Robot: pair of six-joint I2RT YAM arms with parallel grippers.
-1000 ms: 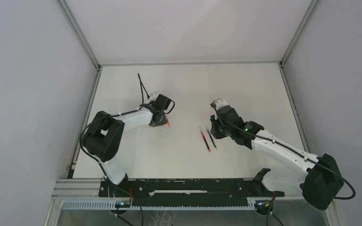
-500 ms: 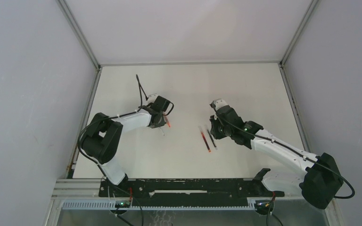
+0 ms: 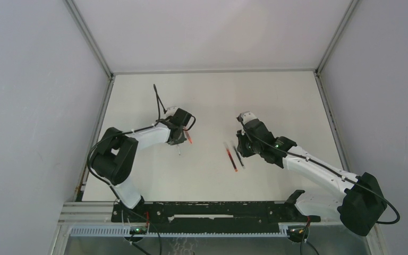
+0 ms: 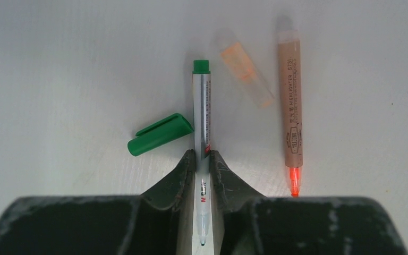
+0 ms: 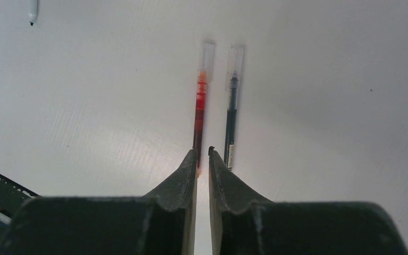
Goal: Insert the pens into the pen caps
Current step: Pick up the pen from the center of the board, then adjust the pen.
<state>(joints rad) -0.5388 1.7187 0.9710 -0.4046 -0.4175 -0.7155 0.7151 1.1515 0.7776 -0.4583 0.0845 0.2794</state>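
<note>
Two arms reach out over the white worktop [image 3: 276, 101], one on each side.

On the left side, a green cap [image 4: 159, 134] lies flat by itself. One end of it comes very close to the green pen [image 4: 202, 101]. This pen has a pale barrel with a green end far from the camera, and its bare writing tip points back toward the arm. The left fingers [image 4: 189, 167] are squeezed in on the pen from both sides, so they have hold of its barrel near the tip end. Next over lies a short see-through orange cap [image 4: 247, 74], tilted and touching nothing. Just past it is an orange highlighter [image 4: 292, 111]. It lies straight, with its bright tip bare and pointing toward the camera.

On the right side, well apart from all that, a red pen [image 5: 199, 106] and a black pen [image 5: 231, 117] lie side by side, close but not touching. Each has a clear end far from the arm. The right fingers [image 5: 191, 164] are almost together, with only a thin slit between them. The near end of the red pen comes right up to that slit, and the black pen stops just beside the other finger. The red pen is not pinched; the fingers just hang over it.
</note>
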